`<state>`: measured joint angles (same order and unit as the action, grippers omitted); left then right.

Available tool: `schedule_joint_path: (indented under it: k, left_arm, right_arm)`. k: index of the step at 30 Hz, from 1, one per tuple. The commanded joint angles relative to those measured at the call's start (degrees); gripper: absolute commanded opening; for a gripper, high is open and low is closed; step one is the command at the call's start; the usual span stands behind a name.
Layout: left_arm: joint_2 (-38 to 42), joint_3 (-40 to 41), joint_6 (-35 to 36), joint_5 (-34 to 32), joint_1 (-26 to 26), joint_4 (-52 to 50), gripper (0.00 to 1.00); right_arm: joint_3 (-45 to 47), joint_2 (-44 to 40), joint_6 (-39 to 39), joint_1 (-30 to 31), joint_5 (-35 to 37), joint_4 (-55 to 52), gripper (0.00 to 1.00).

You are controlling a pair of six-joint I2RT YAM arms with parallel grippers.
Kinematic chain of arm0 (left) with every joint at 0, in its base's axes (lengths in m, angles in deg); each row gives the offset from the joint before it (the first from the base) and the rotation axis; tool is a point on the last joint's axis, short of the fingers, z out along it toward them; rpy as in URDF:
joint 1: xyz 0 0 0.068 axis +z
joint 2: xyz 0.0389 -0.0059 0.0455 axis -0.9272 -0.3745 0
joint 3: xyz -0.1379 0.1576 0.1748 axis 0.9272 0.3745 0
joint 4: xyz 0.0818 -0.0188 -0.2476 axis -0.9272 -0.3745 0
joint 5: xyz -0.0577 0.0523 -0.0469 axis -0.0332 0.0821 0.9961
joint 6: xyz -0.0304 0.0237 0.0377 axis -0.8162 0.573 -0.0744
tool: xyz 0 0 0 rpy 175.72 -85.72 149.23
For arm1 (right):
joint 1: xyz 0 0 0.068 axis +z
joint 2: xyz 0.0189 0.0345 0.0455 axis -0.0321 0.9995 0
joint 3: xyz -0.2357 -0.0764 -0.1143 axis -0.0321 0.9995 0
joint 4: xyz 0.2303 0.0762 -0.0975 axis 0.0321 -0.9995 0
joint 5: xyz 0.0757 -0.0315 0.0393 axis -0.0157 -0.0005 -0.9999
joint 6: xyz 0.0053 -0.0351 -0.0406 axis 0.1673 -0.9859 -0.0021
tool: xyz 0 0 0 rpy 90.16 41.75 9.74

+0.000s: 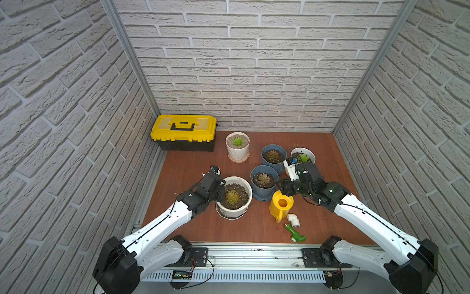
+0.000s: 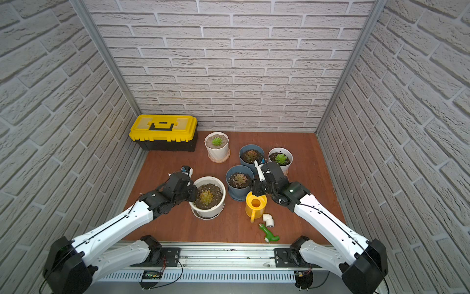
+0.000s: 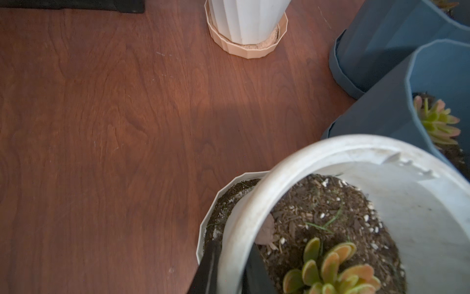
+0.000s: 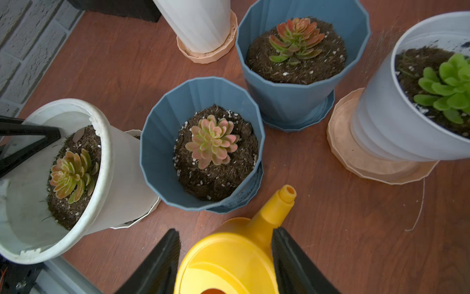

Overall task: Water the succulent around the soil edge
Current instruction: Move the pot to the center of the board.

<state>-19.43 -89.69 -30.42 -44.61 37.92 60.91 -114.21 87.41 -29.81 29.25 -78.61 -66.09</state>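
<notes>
The soil edge (image 1: 243, 190) rings the wide white pot (image 1: 250, 194), on the worktop (image 1: 183, 175) by the left arm. The left end effector (image 3: 234, 247) pinches its rim, and a tug could tip it. The right end effector (image 4: 226, 231) straddles the watering can (image 1: 281, 205) — whether it grips I cannot tell — and a loose hold would spill.

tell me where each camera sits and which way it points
Top views: high above the robot's base, looking down at the table and back wall; both arms show, left hand at the wide white pot, right hand at the watering can.
Left wrist: on the left arm, looking past its fingers, which pinch that pot's rim, across the soil edge.
Right wrist: on the right arm, looking past its fingers beside the can toward the blue pots.
Shared: both wrist views show the succulent.
</notes>
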Motion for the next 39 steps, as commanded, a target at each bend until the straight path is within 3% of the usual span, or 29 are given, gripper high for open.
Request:
schedule_joint_path:
  k: [1, 4, 11, 18, 24, 31, 39]
  left_arm:
    - [-3.8, 0.0, 3.8, -10.0, 2.7, 11.0, 0.07]
    - [-7.8, -1.2, 3.5, -5.2, 5.5, 15.3, 0.07]
    - [-15.3, -5.1, 3.8, -1.8, 5.9, 19.6, 0.13]
    - [-14.3, -9.7, 6.6, -0.4, 6.9, 14.9, 0.45]
    - [-13.8, -18.3, 7.0, 5.2, 13.8, 11.5, 0.58]
    - [-29.9, -36.3, 6.4, 10.0, 18.4, 10.7, 0.62]
    - [-52.4, -56.3, 7.3, 13.3, 19.4, 4.6, 0.62]
  right_arm:
    - [-1.3, 0.6, 1.4, -1.0, 4.2, 8.0, 0.62]
    - [-3.9, 4.5, 1.4, -3.3, 2.8, 9.3, 0.62]
    - [-10.4, 13.6, 2.3, -13.3, 1.2, 9.0, 0.62]
    - [-7.5, 11.6, 4.4, -26.1, 0.6, 10.8, 0.62]
    - [-1.5, 8.2, 7.1, -34.2, 3.2, 15.4, 0.62]
    - [3.4, 7.1, 11.1, -42.6, 0.1, 20.1, 0.62]
    - [6.3, 12.8, 17.9, -48.7, -11.2, 27.1, 0.62]
